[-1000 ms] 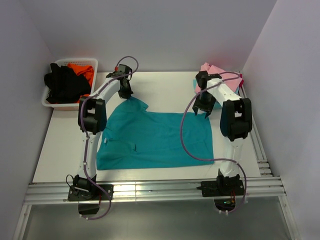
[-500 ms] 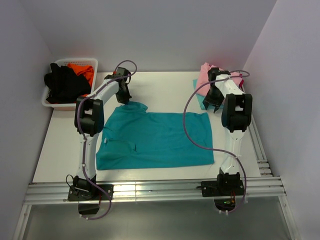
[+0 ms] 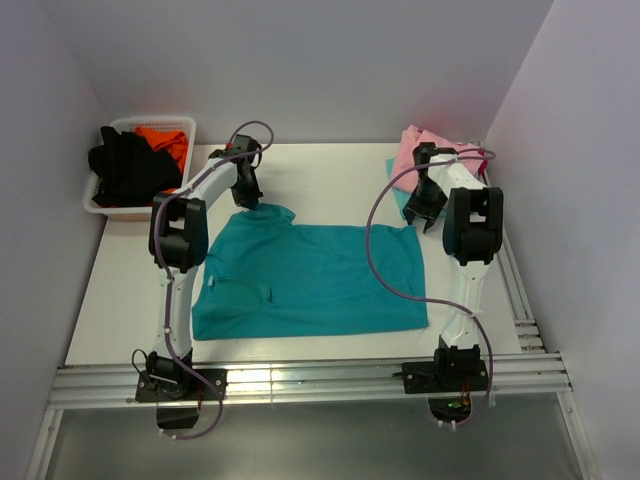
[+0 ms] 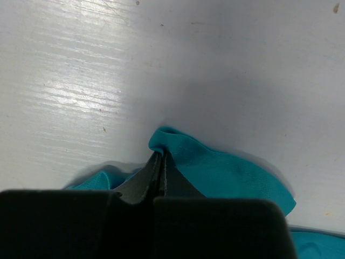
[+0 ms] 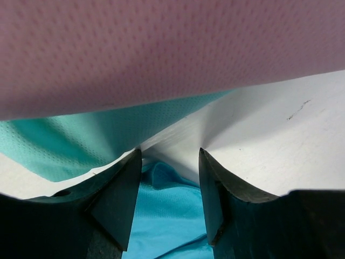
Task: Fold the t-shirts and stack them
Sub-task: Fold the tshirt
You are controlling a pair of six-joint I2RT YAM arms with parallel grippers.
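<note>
Far left, off the table [image 3: 330, 170] corner: white basket [image 3: 125, 211] with black and orange cloth in it.

Left end effector [image 4: 160, 163]: pressed fully together on a small peak of the teal t-shirt [image 3: 310, 275], at its far-left sleeve corner, cloth bunched between the pads.

Teal t-shirt: spread mostly flat mid-table, rumpled along the left side, hem to the right.

Right end effector [image 5: 168, 154]: jaws roughly half apart, nothing held. Poised over the teal shirt's far-right corner, just beside the folded stack. Stack in the table's far-right corner: pink t-shirt [image 3: 418, 138] on top, pale aqua t-shirt [image 5: 75, 143] beneath.

Step in hand, as judged: securing both far corners before folding the far edge toward the near one. Left corner taken, right one not yet.

For a clean job:
- Bring the right jaws down on teal cloth only, clear of the aqua edge close above.
- Pinch one layer at the very corner, not a wad.
- Level both corners before lifting.
- Hold even tension across the far edge to avoid dragging creases into the fold.
</note>
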